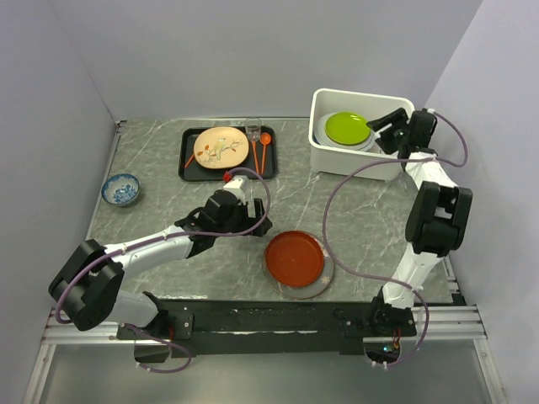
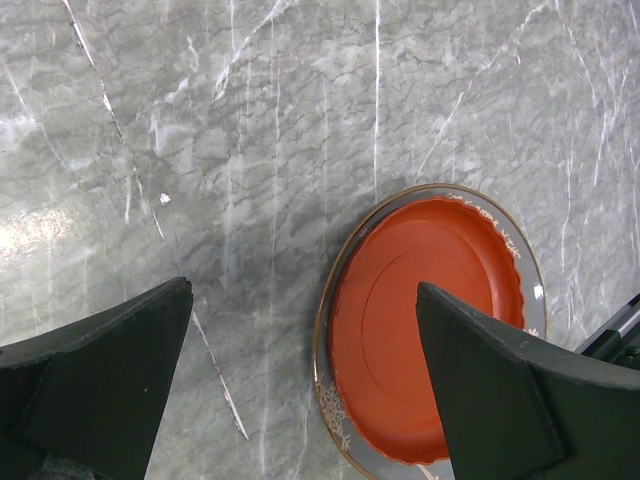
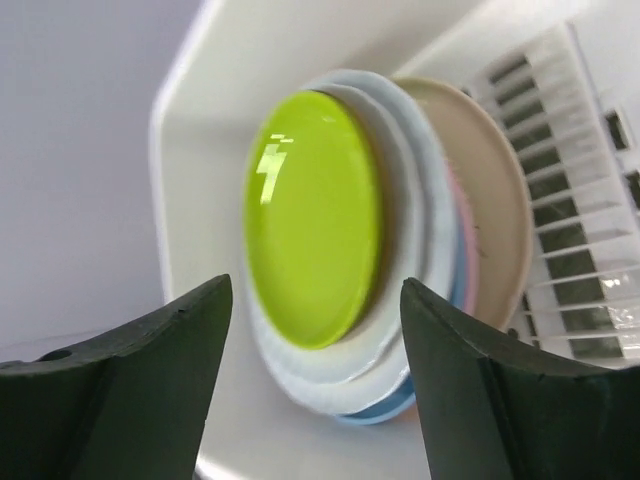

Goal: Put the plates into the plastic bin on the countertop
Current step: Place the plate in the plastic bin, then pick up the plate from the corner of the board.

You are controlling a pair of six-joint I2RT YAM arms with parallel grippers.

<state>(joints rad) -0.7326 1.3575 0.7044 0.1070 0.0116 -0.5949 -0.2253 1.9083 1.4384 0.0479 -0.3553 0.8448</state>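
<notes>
Looking across the grey-green marble worktop (image 1: 354, 227) from left to right, a small blue-patterned bowl (image 1: 120, 188) sits alone near the left wall. Further back, a flat black tray (image 1: 187, 164) carries a cream floral plate (image 1: 221, 146), with three orange utensils (image 1: 259, 147) lying beside it.

Just in front of the tray hangs the left arm. Its left fingers (image 2: 110, 370) are spread wide and grasp nothing, with worktop and part of a plate showing between them. The left wrist view shows a red-brown plate (image 2: 420, 320) in the right part of that gap, its edge running behind the right-hand finger. From above, this plate lies near the front centre of the worktop, apart from the arm. It rests on a second, gold-rimmed plate (image 2: 333, 412).

At the back right stands the white plastic bin (image 1: 324, 153). Inside it is a stack of plates (image 3: 445, 250) in white, blue, pink and cream, topped by a lime green plate (image 1: 347, 128). The slotted floor of the bin shows beside the stack.

The right arm reaches over the bin's right rim. Its right fingers (image 3: 480, 380) are parted and hold nothing. The green plate lies beyond their tips, framed in the gap between them.
</notes>
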